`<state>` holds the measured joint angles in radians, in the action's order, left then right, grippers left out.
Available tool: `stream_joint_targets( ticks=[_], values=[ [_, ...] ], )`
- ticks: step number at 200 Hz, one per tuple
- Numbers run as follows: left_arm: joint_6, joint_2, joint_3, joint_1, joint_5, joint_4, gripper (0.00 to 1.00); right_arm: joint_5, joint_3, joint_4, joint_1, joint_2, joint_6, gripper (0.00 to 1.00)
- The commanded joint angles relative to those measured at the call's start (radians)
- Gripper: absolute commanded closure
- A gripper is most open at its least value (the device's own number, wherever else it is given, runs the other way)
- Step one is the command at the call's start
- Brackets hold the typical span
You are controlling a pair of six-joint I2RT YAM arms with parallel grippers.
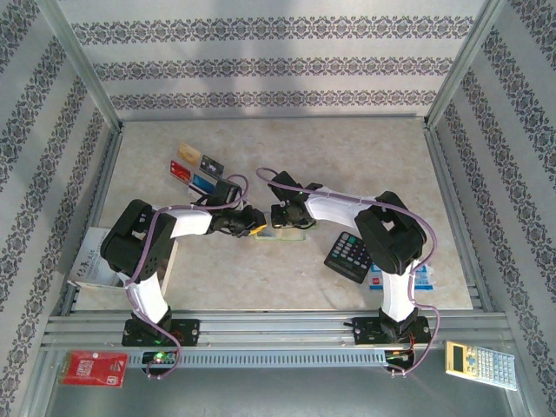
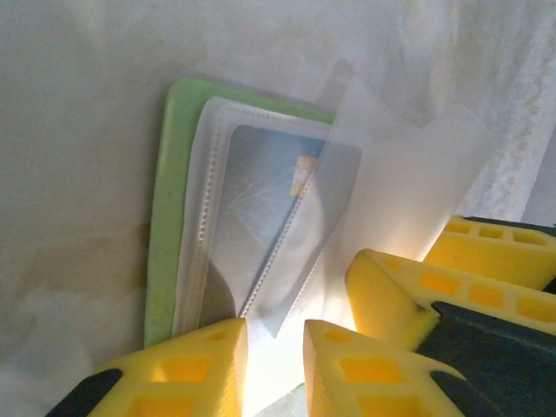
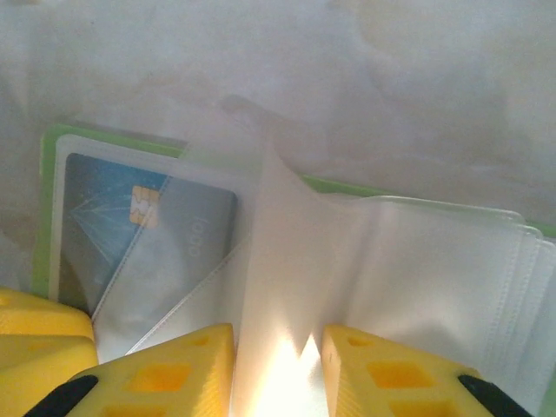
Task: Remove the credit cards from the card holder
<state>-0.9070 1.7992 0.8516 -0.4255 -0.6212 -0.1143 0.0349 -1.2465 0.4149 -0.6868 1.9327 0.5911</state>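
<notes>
- From above, you see the green card holder lying open in the middle of the table. Both arms bend in over it.
- Your left gripper is at its left end, and your right gripper is right over it. From up here you cannot tell how wide the fingers are.
- Four cards lie well apart from it at the back left: a tan card, a red card, a dark card and a bright blue card.
- A black calculator sits to the right of the holder.
- In the left wrist view, the card holder lies flat. A pale blue card is inside a flat pocket on it.
- Your left gripper has its fingers a little way apart. The corner of the flat pocket reaches the gap, but you cannot tell if they pinch it.
- The right gripper comes in from the right, with a raised pocket standing up from it.
- In the right wrist view, the raised pocket runs down between the fingers of your right gripper, which are part open around it.
- The pale blue card lies to the left, inside the card holder.
</notes>
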Motion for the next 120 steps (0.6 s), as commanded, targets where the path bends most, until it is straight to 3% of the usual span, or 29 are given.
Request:
stream_joint_targets(
  ticks=[1, 62, 120],
  values=[
    [-0.009, 0.014, 0.011, -0.012, 0.005, -0.005, 0.76, -0.024, 0.022, 0.025, 0.012, -0.04, 0.018, 0.67],
    [-0.001, 0.024, 0.004, -0.011, 0.009, 0.008, 0.78, -0.029, 0.009, 0.027, 0.013, -0.07, 0.027, 0.67],
    [0.003, 0.025, 0.004, -0.01, 0.006, 0.011, 0.81, -0.134, 0.002, 0.016, 0.01, -0.147, 0.042, 0.54]
  ],
)
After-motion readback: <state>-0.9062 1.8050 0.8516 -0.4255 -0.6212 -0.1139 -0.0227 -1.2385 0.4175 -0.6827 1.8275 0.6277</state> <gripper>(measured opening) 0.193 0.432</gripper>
